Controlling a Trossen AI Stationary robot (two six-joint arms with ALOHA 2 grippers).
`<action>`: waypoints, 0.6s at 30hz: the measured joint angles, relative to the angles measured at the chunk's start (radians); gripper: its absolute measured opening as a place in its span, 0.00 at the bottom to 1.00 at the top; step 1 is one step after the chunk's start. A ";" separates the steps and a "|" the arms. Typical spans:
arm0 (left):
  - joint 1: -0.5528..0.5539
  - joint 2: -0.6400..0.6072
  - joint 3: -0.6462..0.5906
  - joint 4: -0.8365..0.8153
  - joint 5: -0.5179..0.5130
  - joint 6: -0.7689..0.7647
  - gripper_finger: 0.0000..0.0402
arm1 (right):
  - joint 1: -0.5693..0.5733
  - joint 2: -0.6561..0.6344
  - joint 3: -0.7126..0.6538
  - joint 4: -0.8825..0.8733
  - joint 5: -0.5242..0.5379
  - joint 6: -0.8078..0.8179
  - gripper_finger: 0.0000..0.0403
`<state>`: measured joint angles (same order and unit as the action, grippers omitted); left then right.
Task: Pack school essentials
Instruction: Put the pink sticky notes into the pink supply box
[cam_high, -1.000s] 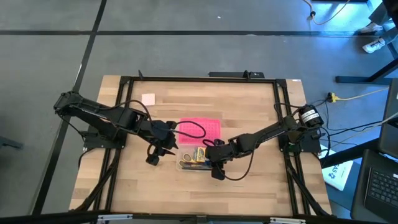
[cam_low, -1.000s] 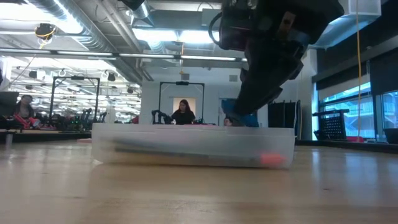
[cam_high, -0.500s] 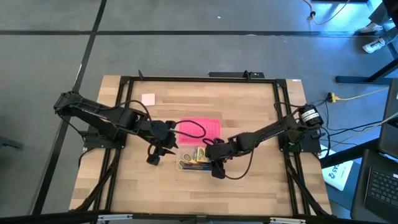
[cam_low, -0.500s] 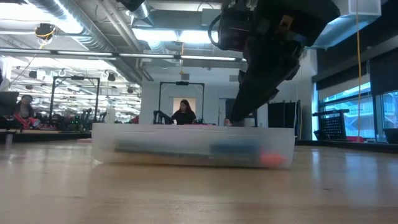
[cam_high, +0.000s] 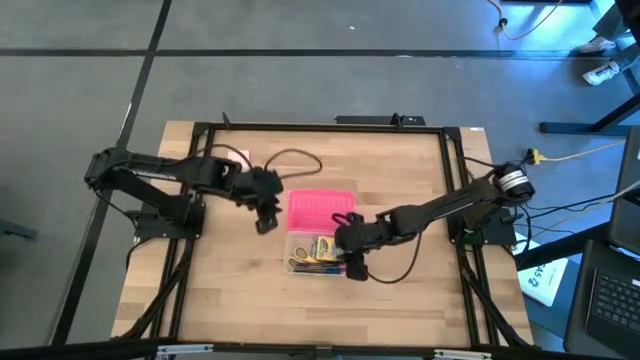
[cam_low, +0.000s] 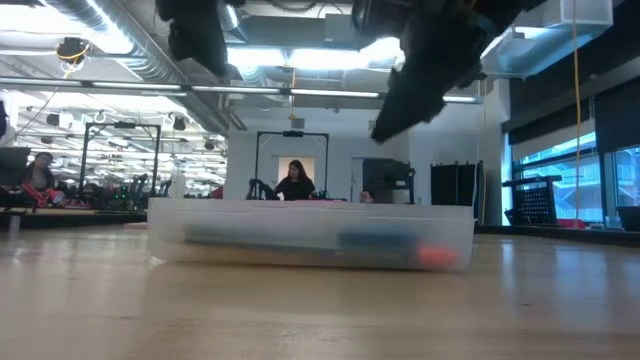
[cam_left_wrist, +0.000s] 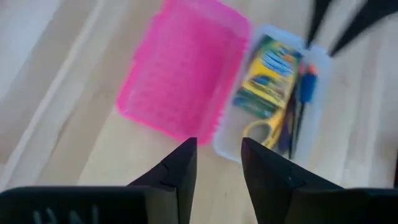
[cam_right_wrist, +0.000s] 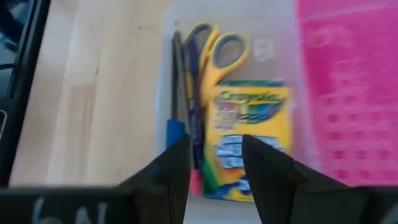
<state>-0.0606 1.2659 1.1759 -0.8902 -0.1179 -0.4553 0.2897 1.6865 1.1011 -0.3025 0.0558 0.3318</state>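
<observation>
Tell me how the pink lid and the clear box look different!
The pink lid is bright pink and empty; the clear box is see-through and holds scissors, a crayon box and pencils. The lid lies nearer the left gripper, the box under the right gripper. Both are rectangular, lying side by side.

Scissors (cam_right_wrist: 211, 46), crayon box (cam_right_wrist: 249, 140) in case (cam_high: 296, 247); lid (cam_high: 320, 209) behind.

Low view: case (cam_low: 310, 235) contents blurred thru frosted wall, only dark streak, blue patch (cam_low: 378, 241), red-orange spot (cam_low: 438, 257); can't ID items. Both arms cut off by top edge, hands seen there. Right wrist view: pencils/pen (cam_right_wrist: 186, 93) merge into one dark bundle, can't separate; crayon box (cam_right_wrist: 249, 140) partly behind right hand (cam_right_wrist: 216, 163). High view: thin pencils in case too small to tell apart.
</observation>
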 joint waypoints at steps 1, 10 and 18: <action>0.026 0.000 0.000 0.000 0.002 -0.027 0.30 | -0.002 -0.016 0.000 -0.012 0.030 0.000 0.36; 0.293 0.000 0.000 -0.223 0.029 -0.305 0.30 | -0.072 -0.163 0.000 -0.137 0.238 -0.022 0.36; 0.520 0.001 -0.030 -0.296 0.008 -0.375 0.30 | -0.197 -0.228 0.000 -0.112 0.240 -0.156 0.36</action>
<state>0.4592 1.2667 1.1457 -1.1860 -0.1101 -0.8303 0.0929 1.4581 1.1011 -0.4148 0.2959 0.1757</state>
